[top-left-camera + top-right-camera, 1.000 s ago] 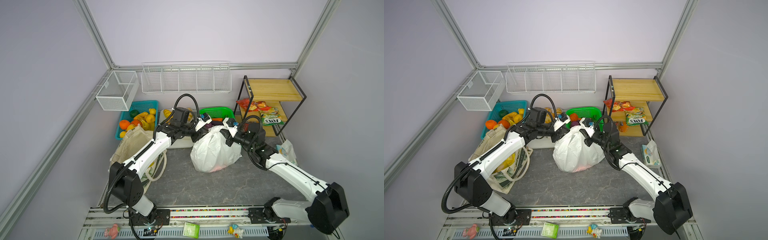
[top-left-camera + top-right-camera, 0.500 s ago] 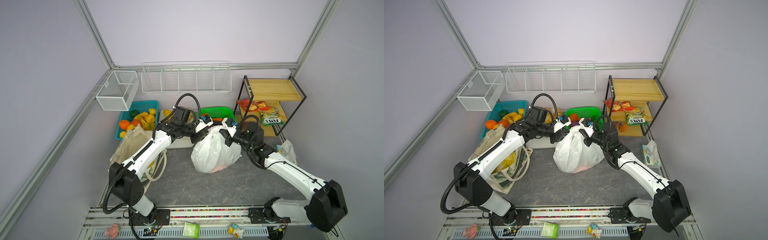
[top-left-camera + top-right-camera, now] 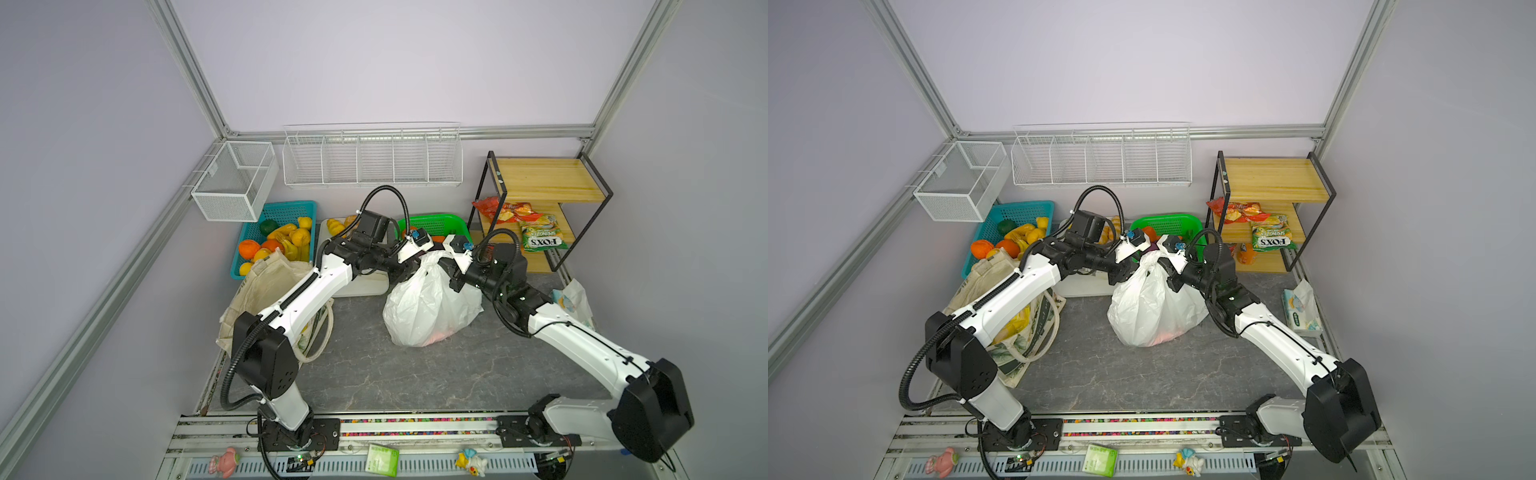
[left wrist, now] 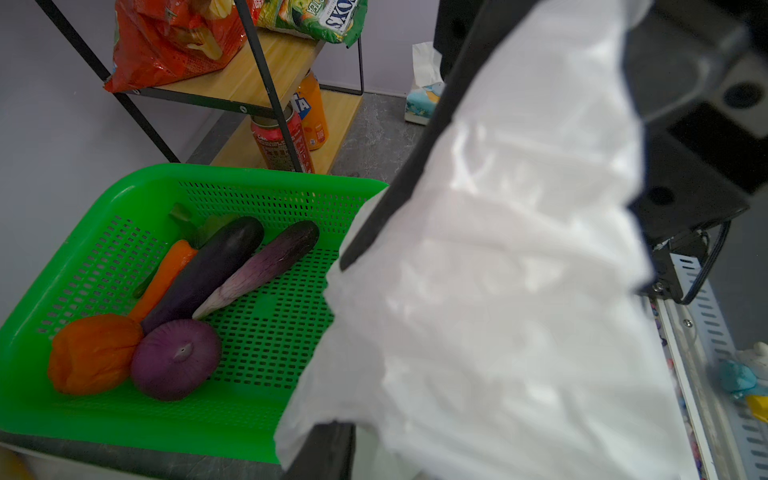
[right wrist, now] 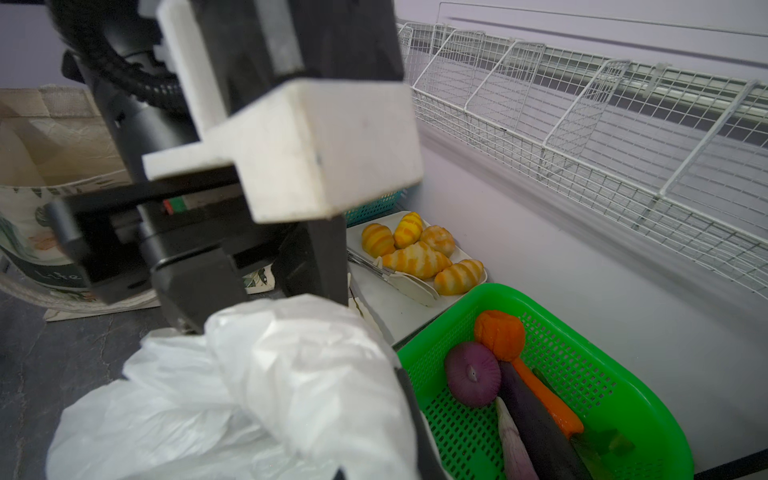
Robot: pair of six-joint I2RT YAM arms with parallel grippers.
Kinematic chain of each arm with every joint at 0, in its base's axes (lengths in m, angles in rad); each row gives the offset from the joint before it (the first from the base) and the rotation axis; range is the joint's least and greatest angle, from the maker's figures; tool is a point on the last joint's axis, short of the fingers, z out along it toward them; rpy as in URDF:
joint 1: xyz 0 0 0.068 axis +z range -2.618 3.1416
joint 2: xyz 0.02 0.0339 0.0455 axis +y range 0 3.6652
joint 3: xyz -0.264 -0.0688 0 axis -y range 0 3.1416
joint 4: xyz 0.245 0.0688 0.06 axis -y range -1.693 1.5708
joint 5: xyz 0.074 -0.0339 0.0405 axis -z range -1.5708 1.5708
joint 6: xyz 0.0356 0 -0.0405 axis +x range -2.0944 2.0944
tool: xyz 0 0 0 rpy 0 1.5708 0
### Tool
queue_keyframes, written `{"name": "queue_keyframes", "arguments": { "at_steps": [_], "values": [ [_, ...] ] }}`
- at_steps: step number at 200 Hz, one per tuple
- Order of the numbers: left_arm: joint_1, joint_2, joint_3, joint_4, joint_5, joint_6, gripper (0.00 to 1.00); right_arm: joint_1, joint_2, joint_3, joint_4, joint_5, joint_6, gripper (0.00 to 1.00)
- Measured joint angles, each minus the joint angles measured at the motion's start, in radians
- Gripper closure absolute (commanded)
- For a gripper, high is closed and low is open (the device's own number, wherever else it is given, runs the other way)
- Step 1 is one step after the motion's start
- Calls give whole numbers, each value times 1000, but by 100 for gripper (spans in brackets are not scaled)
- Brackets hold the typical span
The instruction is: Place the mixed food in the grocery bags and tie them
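Note:
The white plastic bag stands full in mid-table, its top gathered into a neck. My left gripper and right gripper meet at that neck from either side, the right shut on bunched plastic, the left still partly open and closing. Plastic drapes over the fingers in both wrist views and hides the tips. The cream canvas tote slumps at the left under the left arm, with a yellow packet inside. A purple onion and an orange carrot lie in the green basket.
Two aubergines share the green basket. A blue basket of oranges and lemons and a white tray of croissants sit along the back wall. The shelf holds a red packet and a FOX'S packet. A small printed packet lies at right.
The right gripper has barely moved. The bag's neck and height look about the same.

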Motion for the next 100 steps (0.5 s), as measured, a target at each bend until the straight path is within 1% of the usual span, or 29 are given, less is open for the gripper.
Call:
{"name": "queue_keyframes", "arguments": {
  "at_steps": [32,57,100],
  "values": [
    [0,4,0,18,3,-24,88,0,0,0,0,1,0,93],
    [0,3,0,24,0,-30,100,0,0,0,0,2,-1,94],
    [5,-20,-9,32,-13,-27,100,0,-1,0,-4,19,-12,93]
  ]
}}
